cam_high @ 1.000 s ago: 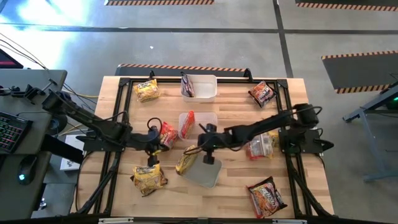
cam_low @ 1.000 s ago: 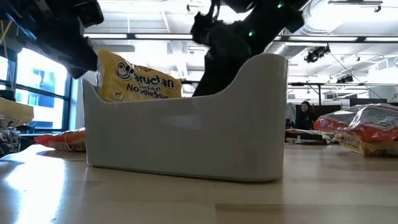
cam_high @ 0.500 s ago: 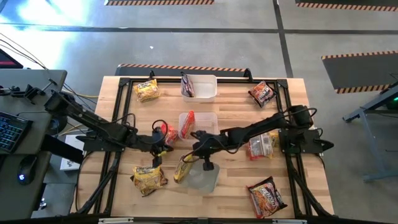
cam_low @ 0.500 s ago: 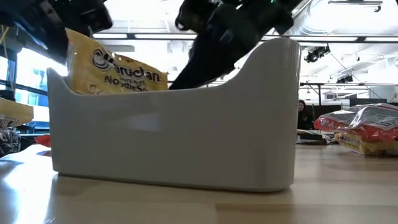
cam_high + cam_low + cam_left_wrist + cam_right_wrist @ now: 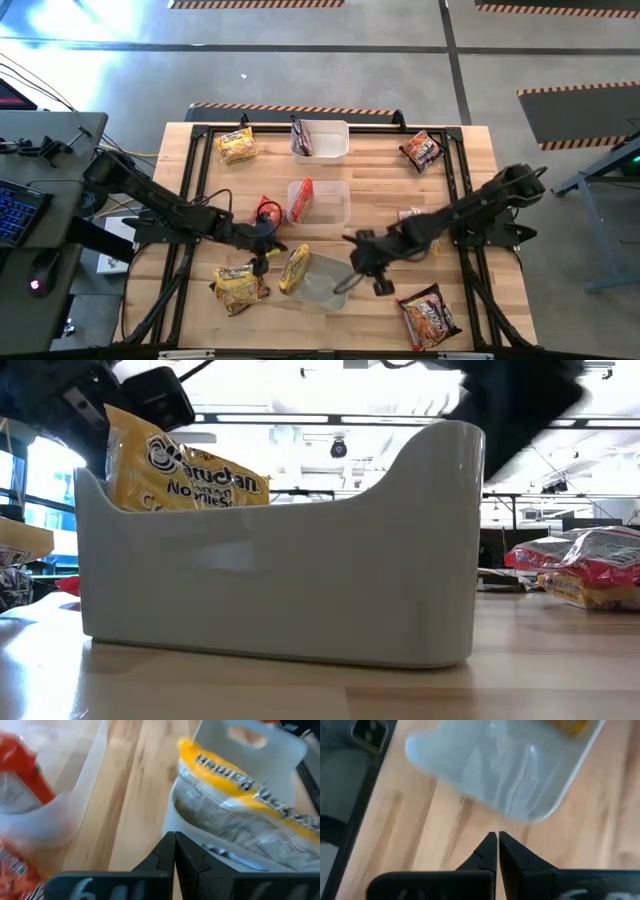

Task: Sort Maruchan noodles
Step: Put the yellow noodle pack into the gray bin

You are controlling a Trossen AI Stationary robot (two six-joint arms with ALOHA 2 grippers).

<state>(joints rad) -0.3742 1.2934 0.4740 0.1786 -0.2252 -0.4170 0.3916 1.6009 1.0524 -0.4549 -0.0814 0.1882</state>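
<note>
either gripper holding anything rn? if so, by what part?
Nothing held. Left gripper is shut and empty, just short of the yellow packet leaning in the near tub. Right gripper is shut and empty beside that tub.

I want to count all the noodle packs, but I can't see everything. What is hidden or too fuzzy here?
- Low view: the grey tub hides the lower part of the yellow Maruchan packet.
- High view: the right arm covers most of a packet.
- High view: printed flavour words on every packet are too small.
- Right wrist view: the tub's contents are cut off by the picture's edge.
</note>
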